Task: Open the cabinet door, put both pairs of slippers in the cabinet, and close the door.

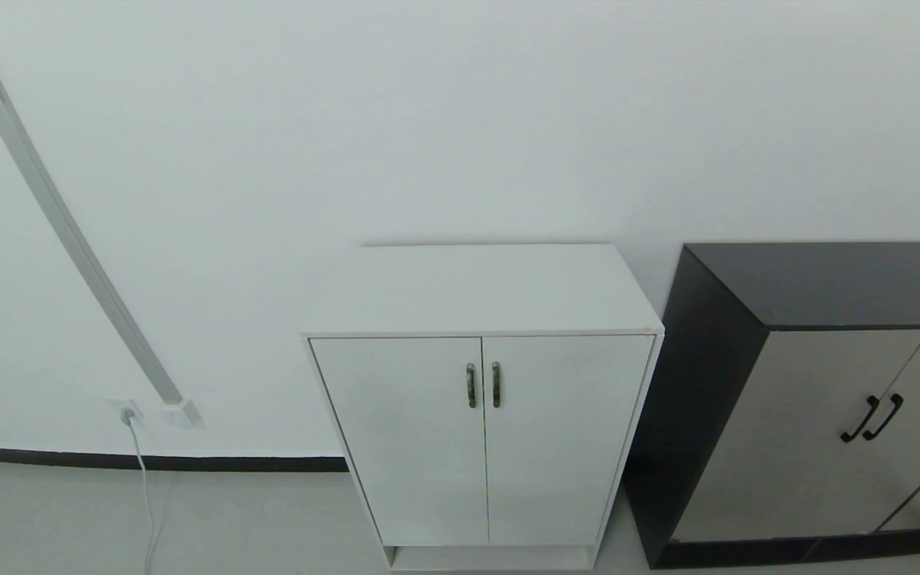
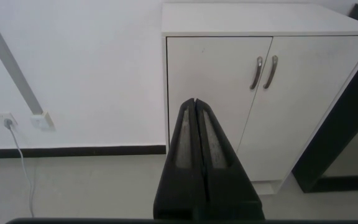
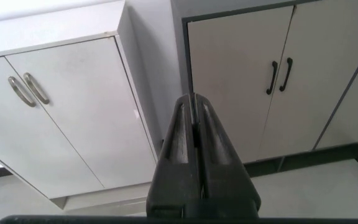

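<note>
Facing the white cabinet (image 1: 482, 431), I see both its doors shut, the two handles (image 1: 471, 385) side by side at the middle seam. My left gripper (image 2: 195, 104) hangs apart from the left door, fingers pressed together on nothing. My right gripper (image 3: 194, 101) is likewise closed and empty, near the dark cabinet (image 1: 811, 399) standing just right of the white one.

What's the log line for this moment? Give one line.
white cabinet: doors shut | left end effector: shut, empty | right end effector: shut, empty
</note>
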`<state>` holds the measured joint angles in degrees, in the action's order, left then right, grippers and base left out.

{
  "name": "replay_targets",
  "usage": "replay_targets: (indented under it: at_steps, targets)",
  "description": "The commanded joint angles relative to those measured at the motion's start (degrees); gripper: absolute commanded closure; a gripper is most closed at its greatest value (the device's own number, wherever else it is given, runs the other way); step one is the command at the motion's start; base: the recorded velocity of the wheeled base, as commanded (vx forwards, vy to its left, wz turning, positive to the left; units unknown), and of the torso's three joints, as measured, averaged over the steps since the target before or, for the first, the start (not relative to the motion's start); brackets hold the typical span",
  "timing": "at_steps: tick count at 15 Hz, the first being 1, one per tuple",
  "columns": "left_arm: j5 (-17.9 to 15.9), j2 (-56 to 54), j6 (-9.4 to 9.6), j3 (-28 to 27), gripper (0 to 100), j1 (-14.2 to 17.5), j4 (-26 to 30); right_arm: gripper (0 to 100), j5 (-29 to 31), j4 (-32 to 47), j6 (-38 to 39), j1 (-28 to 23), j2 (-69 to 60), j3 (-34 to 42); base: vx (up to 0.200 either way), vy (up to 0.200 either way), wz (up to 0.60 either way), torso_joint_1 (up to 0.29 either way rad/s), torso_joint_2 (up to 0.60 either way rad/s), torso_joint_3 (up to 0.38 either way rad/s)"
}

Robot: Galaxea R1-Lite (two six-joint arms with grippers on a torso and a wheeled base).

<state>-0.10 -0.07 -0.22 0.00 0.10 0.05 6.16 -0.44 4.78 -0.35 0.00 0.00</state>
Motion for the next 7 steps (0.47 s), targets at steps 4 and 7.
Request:
replay_targets:
  at_steps: [4, 7]
  targets:
    - [0.0, 0.1, 0.04, 0.0, 100, 0.0, 0.0, 100, -0.1, 0.1, -0.3, 0.0, 0.1, 0.0, 0.0, 0.0, 0.0, 0.0, 0.0, 0.0]
    - [0.0, 0.1, 0.04, 0.0, 100, 0.0, 0.0, 100, -0.2, 0.1, -0.5, 0.0, 0.1, 0.0, 0.0, 0.0, 0.0, 0.0, 0.0, 0.0]
